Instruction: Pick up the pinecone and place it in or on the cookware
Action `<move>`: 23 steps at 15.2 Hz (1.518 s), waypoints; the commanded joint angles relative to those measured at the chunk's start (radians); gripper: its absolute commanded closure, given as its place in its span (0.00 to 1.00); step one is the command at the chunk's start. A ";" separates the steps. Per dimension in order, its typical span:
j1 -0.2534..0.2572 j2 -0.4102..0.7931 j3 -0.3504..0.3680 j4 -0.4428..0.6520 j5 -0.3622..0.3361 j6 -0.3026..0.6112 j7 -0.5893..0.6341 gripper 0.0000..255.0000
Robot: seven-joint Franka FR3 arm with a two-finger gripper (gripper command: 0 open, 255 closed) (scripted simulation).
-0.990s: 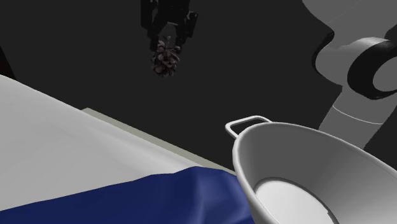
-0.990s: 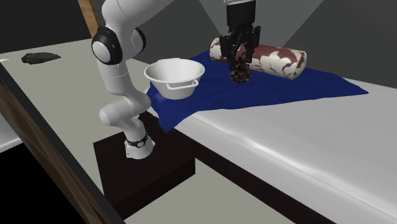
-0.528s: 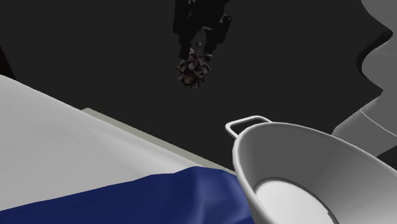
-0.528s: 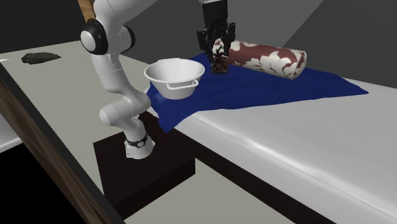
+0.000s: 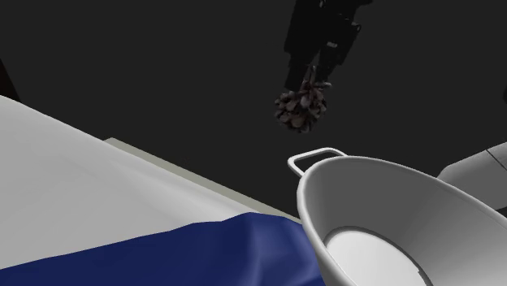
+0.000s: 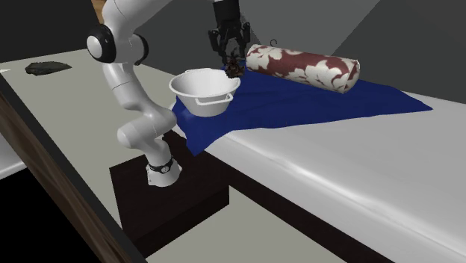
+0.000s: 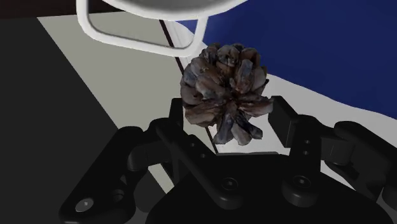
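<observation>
Pinecone [image 5: 299, 110], clamped in jaws, has moved nearer the pot [image 5: 382, 193].

Brown pinecone [image 5: 300, 110] aloft in the hand [image 7: 228, 114], near white pot [image 5: 382, 191]

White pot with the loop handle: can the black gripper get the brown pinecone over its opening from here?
Probably yes. The black gripper, clasping the brown pinecone, hangs in open air just beyond the white pot, near its loop handle and seemingly a little above the rim. Nothing stands between them.
</observation>
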 commanded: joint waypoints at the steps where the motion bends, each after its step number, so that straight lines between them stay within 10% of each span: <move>1: 0.013 -0.045 0.000 -0.014 0.017 -0.027 0.018 1.00; 14: 0.104 -0.321 0.027 -0.062 0.148 -0.219 0.184 1.00; 23: 0.128 -0.430 0.033 -0.260 0.169 -0.130 0.159 1.00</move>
